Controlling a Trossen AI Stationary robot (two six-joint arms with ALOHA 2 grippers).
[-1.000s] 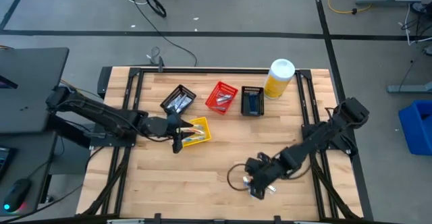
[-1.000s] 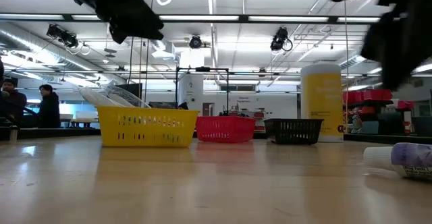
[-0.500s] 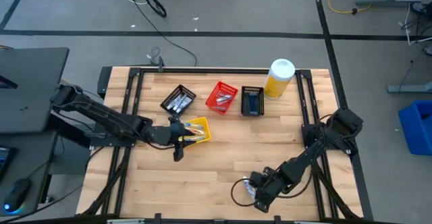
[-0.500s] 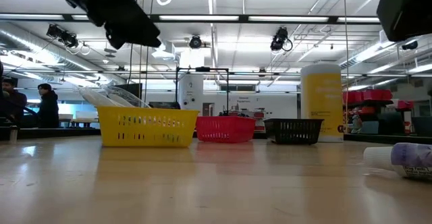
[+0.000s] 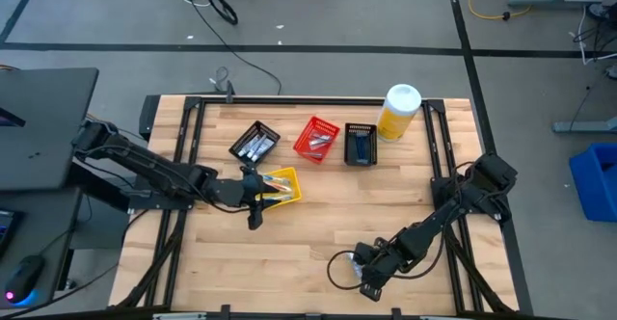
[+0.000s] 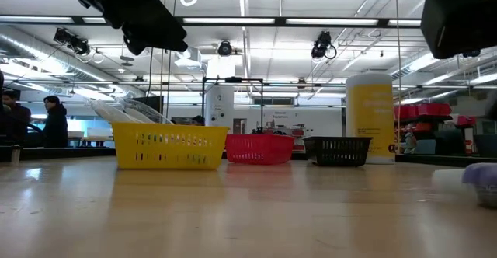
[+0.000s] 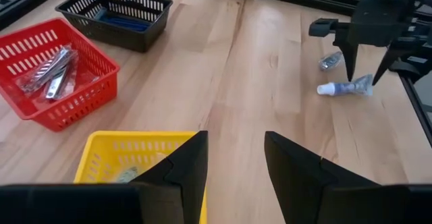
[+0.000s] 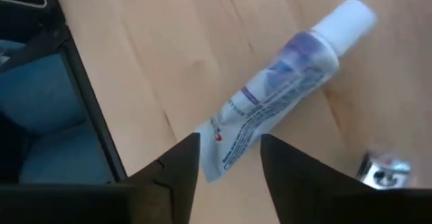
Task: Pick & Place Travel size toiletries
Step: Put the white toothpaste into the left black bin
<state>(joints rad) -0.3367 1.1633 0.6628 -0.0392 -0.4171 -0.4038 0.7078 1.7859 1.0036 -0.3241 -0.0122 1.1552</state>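
We are looking at a small white tube (image 8: 283, 92) with a purple print and a white cap, lying flat on the bare worktop (image 5: 318, 233) near its front edge, well apart from the baskets. We are judging it light, soft in the body and a little slick, so a hard pinch would be squashing it; the firm crimped tail or the middle of the body is seeming the best place to take hold. The right pincer (image 8: 229, 160) is hanging just above the tail end with its fingers parted on either side, grasping nothing yet. A small silvery item (image 8: 381, 171) is lying just beside the tube and could be getting nudged.

The left pincer (image 7: 235, 160) is hovering released over the near edge of the yellow basket (image 5: 281, 187), holding nothing. Farther back we are seeing the red basket (image 5: 316, 138), two black baskets (image 5: 360, 144), one at each side of it, and a big yellow bottle (image 5: 397, 113). Nothing is standing between the tube and the baskets.
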